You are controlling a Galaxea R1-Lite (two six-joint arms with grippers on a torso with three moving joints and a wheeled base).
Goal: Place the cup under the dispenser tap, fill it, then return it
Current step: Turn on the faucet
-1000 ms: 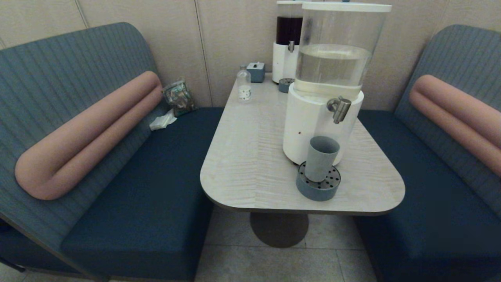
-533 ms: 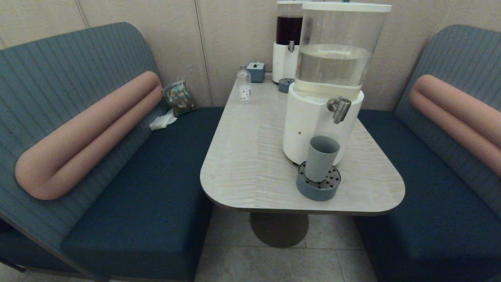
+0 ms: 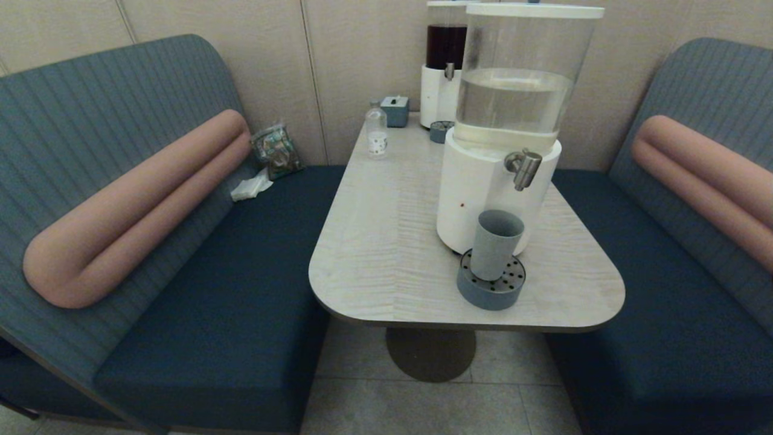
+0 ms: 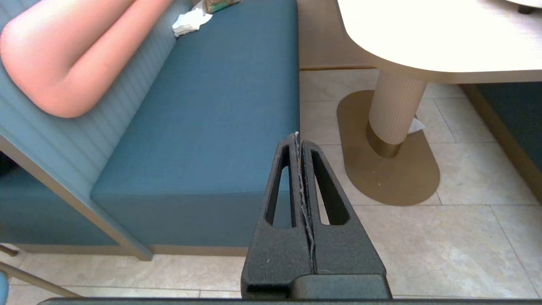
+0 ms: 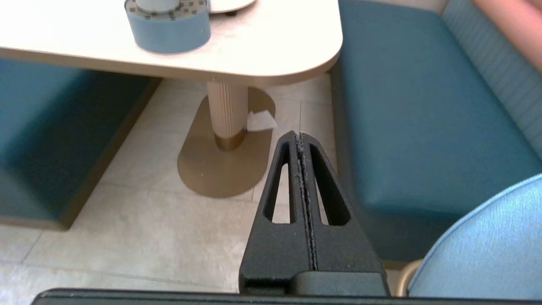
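Note:
The grey-blue cup [image 3: 495, 243] stands upright on the round drip tray [image 3: 490, 289], slightly left of and below the brushed-silver dispenser tap [image 3: 524, 168] of the big clear-water dispenser [image 3: 507, 127]. No water runs from the tap. Neither arm shows in the head view. My left gripper [image 4: 298, 137] hangs shut and empty above table height, over the floor by the left bench. My right gripper [image 5: 298, 136] is shut and empty too, high over the floor near the right bench. The drip tray [image 5: 168, 26] shows at the table edge in the right wrist view; only the cup's foot shows there.
A dark-liquid dispenser [image 3: 445, 60], a small clear bottle [image 3: 377, 131] and a small blue box [image 3: 395, 110] stand at the table's far end. Blue benches [image 3: 229, 290] flank the table [image 3: 386, 241]. The table's pedestal [image 5: 228, 116] rises from the tiled floor, a scrap of paper [image 5: 260, 120] beside it.

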